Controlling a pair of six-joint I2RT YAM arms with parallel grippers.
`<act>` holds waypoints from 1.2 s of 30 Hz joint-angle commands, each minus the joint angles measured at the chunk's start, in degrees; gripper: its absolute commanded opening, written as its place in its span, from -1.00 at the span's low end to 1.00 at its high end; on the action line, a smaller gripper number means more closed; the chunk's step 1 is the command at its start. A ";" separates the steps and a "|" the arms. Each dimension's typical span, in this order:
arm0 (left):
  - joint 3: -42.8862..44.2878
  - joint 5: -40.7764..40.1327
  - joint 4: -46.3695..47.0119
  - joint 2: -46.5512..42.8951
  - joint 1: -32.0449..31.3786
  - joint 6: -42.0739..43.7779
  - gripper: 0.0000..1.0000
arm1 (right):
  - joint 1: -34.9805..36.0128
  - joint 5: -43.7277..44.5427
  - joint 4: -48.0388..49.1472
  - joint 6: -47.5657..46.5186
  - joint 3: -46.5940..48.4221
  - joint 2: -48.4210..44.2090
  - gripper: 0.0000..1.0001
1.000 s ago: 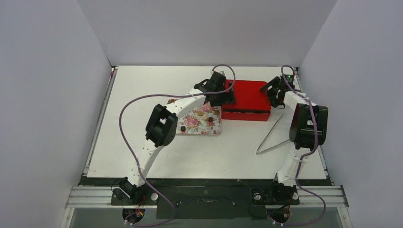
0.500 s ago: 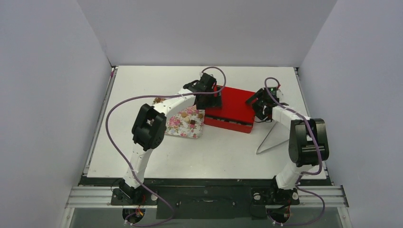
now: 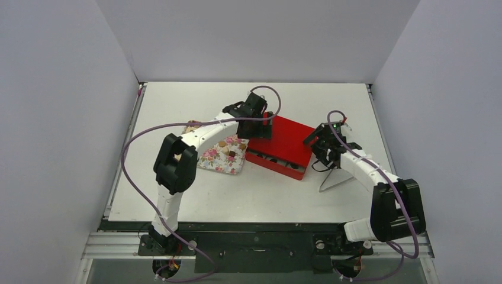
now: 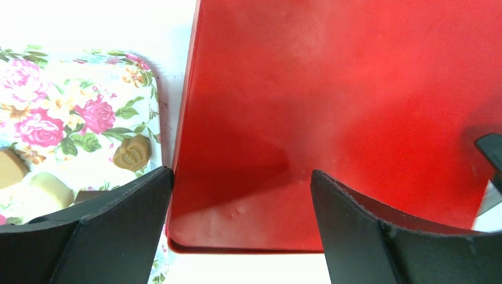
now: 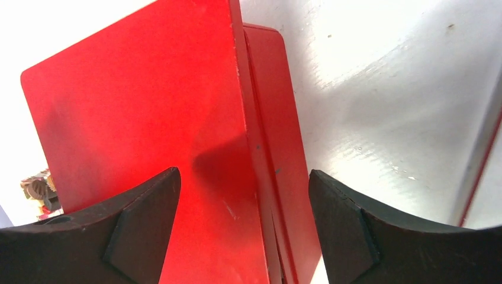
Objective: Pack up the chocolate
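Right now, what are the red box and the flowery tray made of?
The red box looks like painted metal, maybe a tin: it is smooth and softly shiny, with a rounded corner and tiny bumps. Glossy card is possible too. The flowery tray looks like printed tin or plastic, with a glossy flower print and a rounded corner. I cannot tell which.

I'm seeing the red lid (image 3: 279, 141) covering the box, so nothing is getting in from above. The flowered tray (image 3: 218, 160) is sitting just beside its left edge, leaving only a sliver of table (image 4: 176, 71) between them. The left gripper (image 3: 262, 126) and right gripper (image 3: 317, 145) are crowding the lid's two ends, jaws spread. A thin bent strip (image 3: 331, 180) is lying by the right arm. The far and near table is staying passable.
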 commanded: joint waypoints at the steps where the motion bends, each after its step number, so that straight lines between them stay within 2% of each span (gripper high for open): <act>1: 4.59 -1.56 -1.08 -6.68 -0.29 3.20 0.70 | -0.33 5.20 -7.24 -6.04 6.24 -4.22 0.51; 5: 5.08 -2.93 -2.60 -8.69 -0.55 3.59 0.71 | -0.36 5.60 -11.50 -8.97 10.03 -5.66 0.51; 8: 1.83 -6.09 -3.61 -11.54 -1.14 3.41 0.68 | -1.00 4.08 -12.61 -13.16 14.75 -4.71 0.55; 11: -3.24 -6.64 -3.56 -17.35 -1.85 1.50 0.55 | -1.69 -0.57 -13.57 -19.44 27.16 4.98 0.55; 15: -15.86 -6.49 -2.14 -25.57 -3.97 -1.92 0.30 | -2.00 -0.20 -18.10 -28.71 43.99 19.52 0.55; 18: -23.60 -4.83 0.11 -29.81 -5.49 -6.22 -0.01 | -2.44 -3.04 -21.04 -31.37 53.19 28.48 0.50; 21: -31.99 -3.71 3.93 -32.95 -7.95 -9.71 -0.24 | -2.42 -3.93 -25.52 -33.66 62.23 37.46 0.40; 22: -33.05 -3.49 5.59 -33.03 -8.45 -11.03 -0.34 | -2.40 -3.97 -25.93 -33.90 63.22 38.62 0.38; 26: -36.54 -2.59 10.72 -30.73 -10.67 -13.63 -0.57 | -2.41 -4.25 -26.19 -34.60 64.16 42.43 0.28; 33: -35.91 -4.20 15.56 -23.52 -11.06 -17.07 -0.80 | -0.03 -4.79 -26.70 -36.33 62.35 43.22 0.24; 36: -34.36 -4.56 15.98 -19.84 -11.18 -18.69 -0.84 | 0.39 -5.55 -27.18 -36.74 61.54 43.59 0.24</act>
